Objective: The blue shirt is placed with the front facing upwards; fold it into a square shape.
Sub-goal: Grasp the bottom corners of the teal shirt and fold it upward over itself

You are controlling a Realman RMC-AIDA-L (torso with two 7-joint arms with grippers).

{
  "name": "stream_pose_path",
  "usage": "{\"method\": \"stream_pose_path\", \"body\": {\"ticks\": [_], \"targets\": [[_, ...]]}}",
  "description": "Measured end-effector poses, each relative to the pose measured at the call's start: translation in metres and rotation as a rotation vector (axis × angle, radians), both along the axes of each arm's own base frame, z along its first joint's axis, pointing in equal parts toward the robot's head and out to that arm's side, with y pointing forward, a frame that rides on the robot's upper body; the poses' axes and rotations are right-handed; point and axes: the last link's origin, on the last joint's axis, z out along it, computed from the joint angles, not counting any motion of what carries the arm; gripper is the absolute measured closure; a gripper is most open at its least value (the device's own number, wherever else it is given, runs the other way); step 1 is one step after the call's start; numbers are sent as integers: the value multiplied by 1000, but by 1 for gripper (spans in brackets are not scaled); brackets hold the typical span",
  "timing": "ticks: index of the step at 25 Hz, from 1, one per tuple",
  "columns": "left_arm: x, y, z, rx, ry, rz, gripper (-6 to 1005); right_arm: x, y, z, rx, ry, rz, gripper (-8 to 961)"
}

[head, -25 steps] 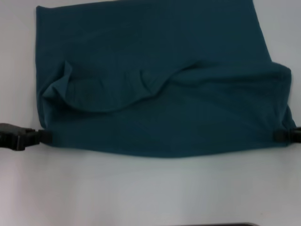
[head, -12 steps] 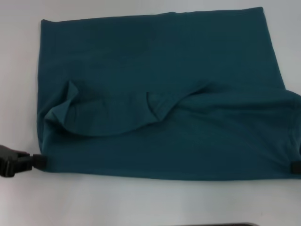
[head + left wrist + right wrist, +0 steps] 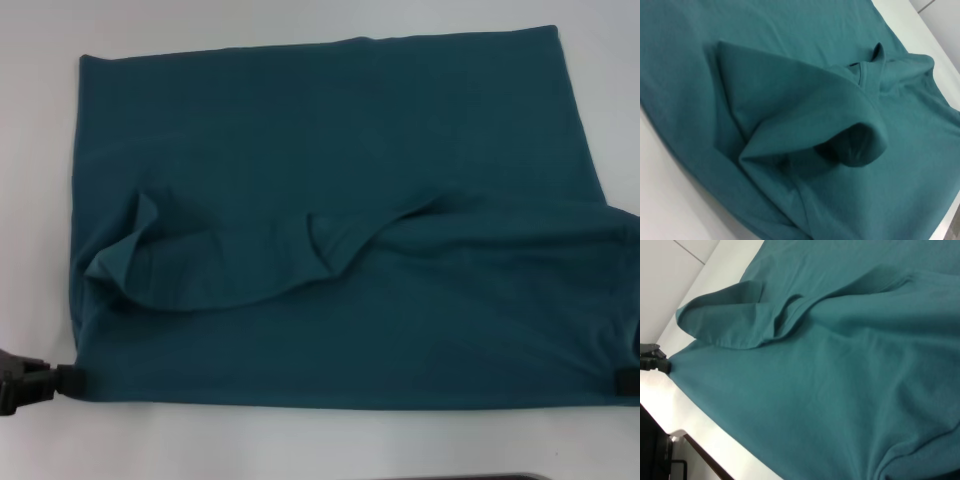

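- I see a plain white worktop (image 3: 300, 445) around the shirt in my head view, evenly lit with no hard shadows.
- A dark strip (image 3: 460, 477) sits at its near edge.
- In my right wrist view, a dark frame (image 3: 660, 450) shows below the worktop's edge.

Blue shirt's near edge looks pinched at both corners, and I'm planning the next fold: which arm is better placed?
Neither clearly: the left gripper and right gripper each pinch a near corner of the blue shirt, so both should probably move together.
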Motion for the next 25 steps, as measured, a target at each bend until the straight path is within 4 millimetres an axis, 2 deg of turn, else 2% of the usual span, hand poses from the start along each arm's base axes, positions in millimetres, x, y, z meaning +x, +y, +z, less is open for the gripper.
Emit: {"method": "stream_pose_path", "body": {"ticks": [9, 15, 25], "targets": [[-5, -10, -3, -4, -9, 9, 996, 0, -2, 0, -4, 1, 0, 906], [-3, -4, -2, 25, -19, -1, 997, -5, 15, 5, 46, 8, 16, 906], [25, 48, 17, 149, -50, -87, 997, -20, 66, 25, 152, -7, 41, 908]]}}
